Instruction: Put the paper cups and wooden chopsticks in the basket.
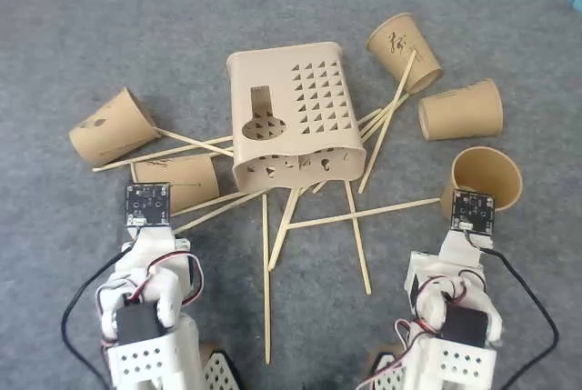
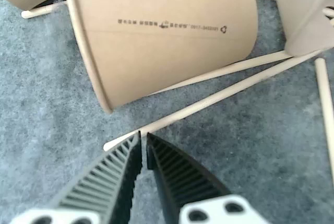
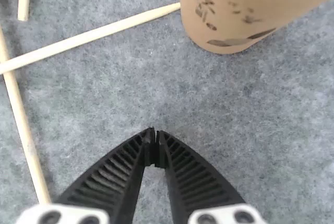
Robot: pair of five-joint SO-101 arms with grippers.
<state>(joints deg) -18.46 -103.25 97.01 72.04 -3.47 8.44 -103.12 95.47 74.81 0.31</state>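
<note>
A beige plastic basket lies in the middle of the grey carpet, with several wooden chopsticks fanned out around and under it. Two paper cups lie on their sides to its left, two more to its right, and one cup stands open-mouthed. My left gripper is shut and empty, its tips just short of a chopstick and a lying cup. My right gripper is shut and empty on the carpet, near the base of the standing cup.
Both arms' bases sit at the near edge, the left arm and the right arm. A corner of the basket shows past the left cup. Chopsticks lie beside the right gripper. A long chopstick runs between the arms.
</note>
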